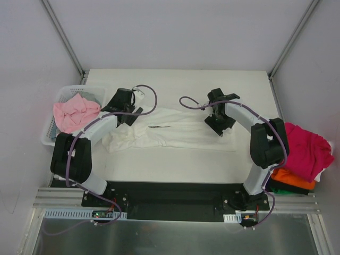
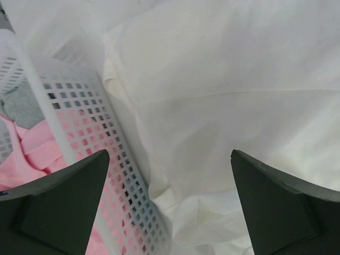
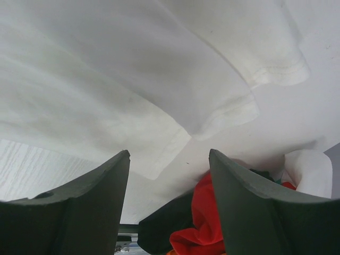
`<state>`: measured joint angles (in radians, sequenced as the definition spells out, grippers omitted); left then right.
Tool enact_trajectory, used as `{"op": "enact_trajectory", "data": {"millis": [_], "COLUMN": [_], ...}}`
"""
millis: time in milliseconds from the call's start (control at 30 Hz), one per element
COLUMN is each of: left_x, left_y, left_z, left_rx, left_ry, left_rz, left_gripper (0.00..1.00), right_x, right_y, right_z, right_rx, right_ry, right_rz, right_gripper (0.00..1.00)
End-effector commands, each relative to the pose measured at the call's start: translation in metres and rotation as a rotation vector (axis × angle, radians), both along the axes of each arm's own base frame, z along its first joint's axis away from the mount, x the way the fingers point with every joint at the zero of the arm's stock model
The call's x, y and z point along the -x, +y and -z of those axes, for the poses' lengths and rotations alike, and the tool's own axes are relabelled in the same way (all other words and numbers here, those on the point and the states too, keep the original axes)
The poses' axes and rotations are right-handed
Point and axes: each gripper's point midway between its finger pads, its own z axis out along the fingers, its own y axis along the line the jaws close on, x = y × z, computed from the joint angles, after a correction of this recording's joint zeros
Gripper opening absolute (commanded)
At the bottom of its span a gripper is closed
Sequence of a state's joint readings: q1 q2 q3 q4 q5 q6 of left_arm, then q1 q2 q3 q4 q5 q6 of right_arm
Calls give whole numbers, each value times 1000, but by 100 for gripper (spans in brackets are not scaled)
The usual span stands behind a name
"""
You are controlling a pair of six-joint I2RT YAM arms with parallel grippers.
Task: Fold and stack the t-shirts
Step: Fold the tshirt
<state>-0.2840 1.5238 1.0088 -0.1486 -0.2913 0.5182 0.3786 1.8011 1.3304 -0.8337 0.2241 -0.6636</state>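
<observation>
A: Where is the white t-shirt [image 1: 170,135] lying?
B: It is lying spread across the middle of the table [image 1: 175,85], between the two grippers.
A: How are the grippers standing?
B: The left gripper [image 2: 170,159] is hanging wide apart over the shirt's left end, beside the basket [image 2: 79,106]. The right gripper [image 3: 169,159] is hanging part open over the right end. Neither is holding anything.

We see bright, even overhead light and faint shadows; the white t-shirt [image 2: 223,79] washes out, and the near fingers [image 3: 79,212] blur slightly.
</observation>
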Motion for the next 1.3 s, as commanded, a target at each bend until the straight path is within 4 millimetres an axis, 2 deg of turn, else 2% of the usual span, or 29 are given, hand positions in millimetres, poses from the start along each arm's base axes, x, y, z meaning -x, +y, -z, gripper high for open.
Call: {"op": "enact_trajectory", "data": {"millis": [0, 167, 367, 500, 567, 667, 933, 1133, 1267], "left_x": [-12, -12, 8, 18, 19, 21, 24, 26, 13], "left_y": [-10, 5, 11, 14, 12, 11, 12, 14, 12], "left_z": [16, 39, 73, 92, 95, 97, 101, 109, 109], "left_rx": [47, -60, -148, -240, -259, -278, -295, -320, -343], "left_ry": [25, 67, 157, 211, 217, 222, 232, 259, 255], "left_rz": [-2, -12, -11, -6, 1, 2, -11, 0, 13], "left_gripper": [99, 99, 99, 99, 99, 99, 99, 99, 99], "right_x": [-12, -24, -24, -25, -26, -26, -24, -4, 10], "right_y": [5, 2, -2, -6, -6, -5, -11, -7, -4], "right_z": [-5, -2, 9, 23, 29, 35, 43, 52, 51], "right_rx": [8, 68, 126, 153, 160, 153, 227, 189, 175], "right_ry": [-44, -85, -82, -87, -96, -107, -163, -99, -73], "right_rz": [-35, -69, -104, -143, -166, -188, -227, -248, -276], "right_gripper": [66, 69, 71, 78, 79, 100, 97, 97, 97]}}
